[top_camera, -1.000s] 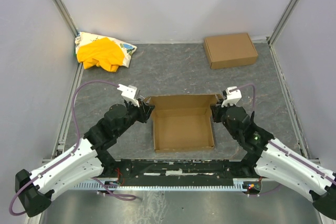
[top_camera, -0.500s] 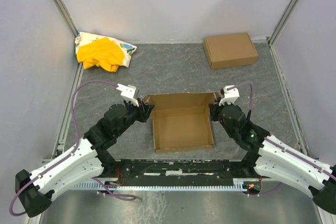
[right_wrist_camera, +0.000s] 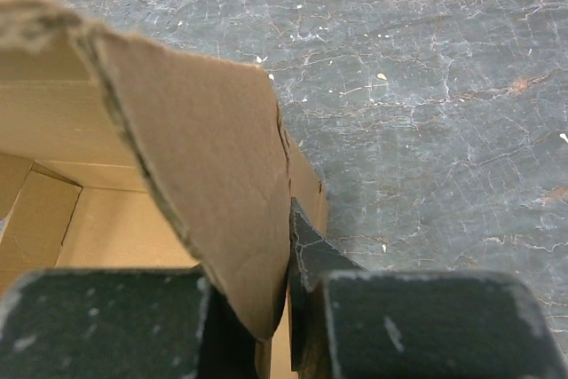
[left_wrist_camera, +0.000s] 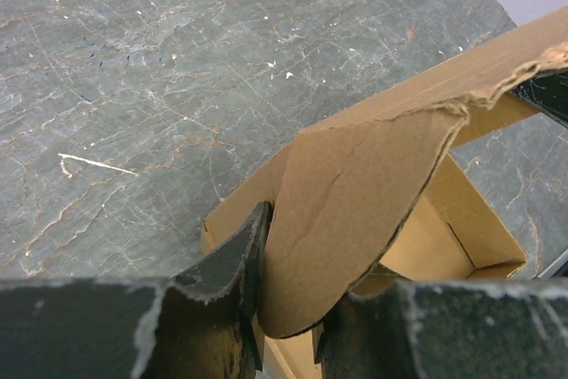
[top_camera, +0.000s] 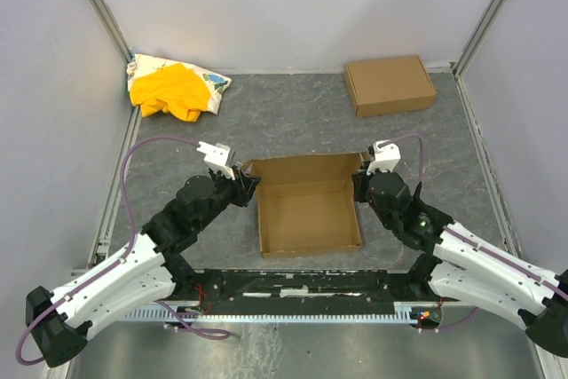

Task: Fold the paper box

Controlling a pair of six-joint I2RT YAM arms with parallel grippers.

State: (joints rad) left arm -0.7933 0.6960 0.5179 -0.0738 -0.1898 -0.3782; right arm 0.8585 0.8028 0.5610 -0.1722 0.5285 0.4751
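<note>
The paper box (top_camera: 311,215) lies in the middle of the table as an open brown tray, its lid panel standing up along the far side. My left gripper (top_camera: 248,184) is at the far left corner, shut on the lid's rounded ear flap (left_wrist_camera: 355,193), which sits between the fingers (left_wrist_camera: 226,264) of the left gripper (left_wrist_camera: 293,308). My right gripper (top_camera: 362,185) is at the far right corner. In the right wrist view the other ear flap (right_wrist_camera: 204,175) is pinched in the right gripper (right_wrist_camera: 266,308).
A ready-made brown cardboard box (top_camera: 390,84) sits at the far right. A yellow-and-white cloth heap (top_camera: 176,88) lies in the far left corner. Grey walls with metal rails close in three sides. A black rail (top_camera: 293,286) runs along the near edge.
My right wrist has shifted a little to the left and away from me, carrying its ear flap inward. The left arm and the box tray have stayed put.
</note>
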